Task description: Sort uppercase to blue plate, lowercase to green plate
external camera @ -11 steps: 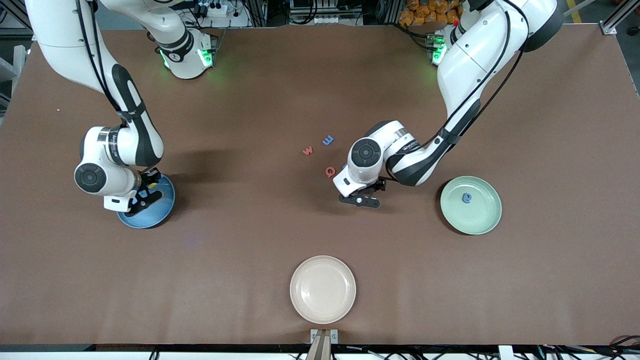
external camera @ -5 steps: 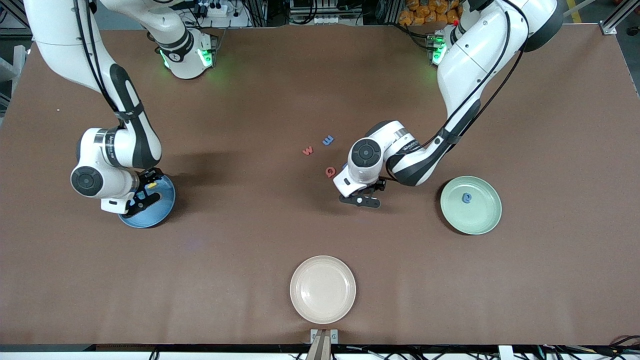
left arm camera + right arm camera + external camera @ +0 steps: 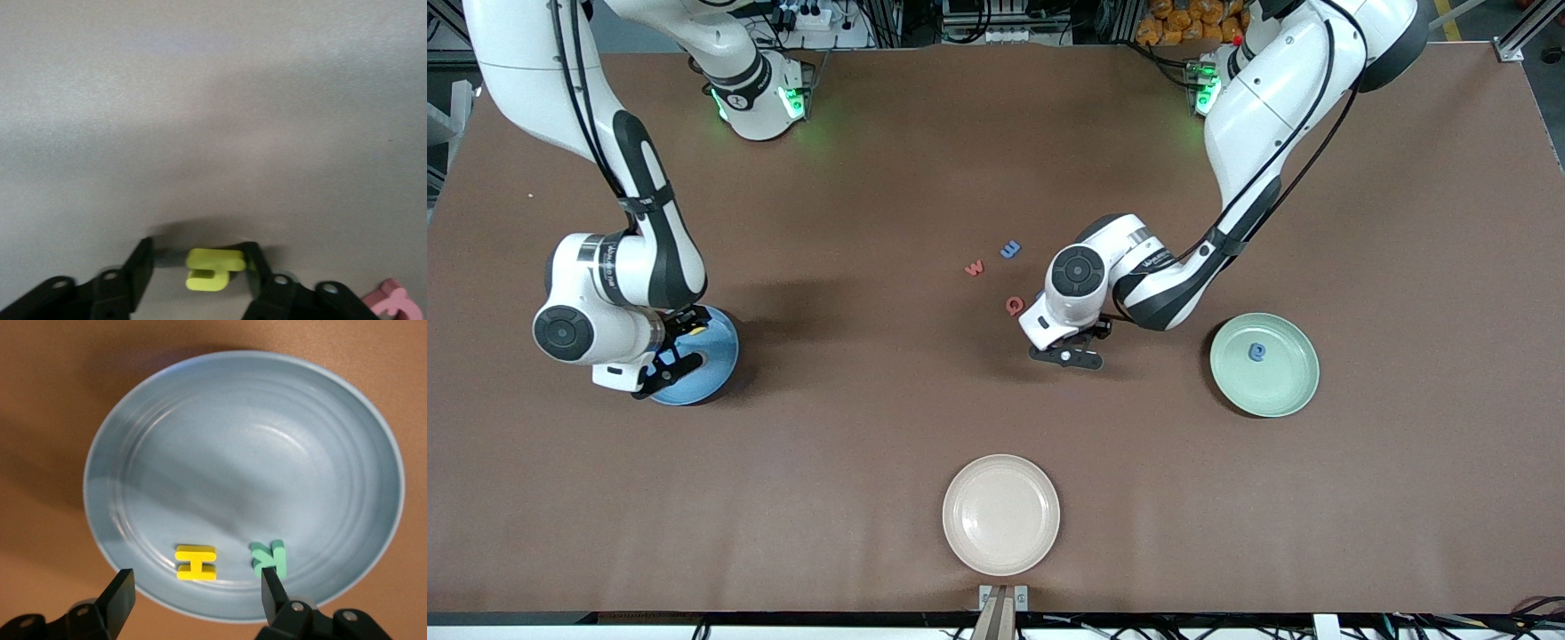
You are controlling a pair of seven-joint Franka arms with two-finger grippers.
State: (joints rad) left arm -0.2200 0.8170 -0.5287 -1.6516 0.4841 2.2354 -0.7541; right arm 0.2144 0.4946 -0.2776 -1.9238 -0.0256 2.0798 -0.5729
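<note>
Just released: yellow foam H [image 3: 195, 562] lying in the round light-blue plate [image 3: 347, 420] beside the teal foam R [image 3: 269, 559], right gripper [image 3: 197, 593] spread and lifted above, while left gripper [image 3: 197, 270] closes around the small yellow foam y-like letter [image 3: 212, 269] on the table, bound for the mint-green plate [image 3: 1294, 391].

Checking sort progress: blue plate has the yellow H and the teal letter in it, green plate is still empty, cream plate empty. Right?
Not quite. The green plate is not empty: the front view shows one small blue letter lying in it. The rest holds: the blue plate has the yellow H and the teal letter, and the cream plate is empty.
</note>
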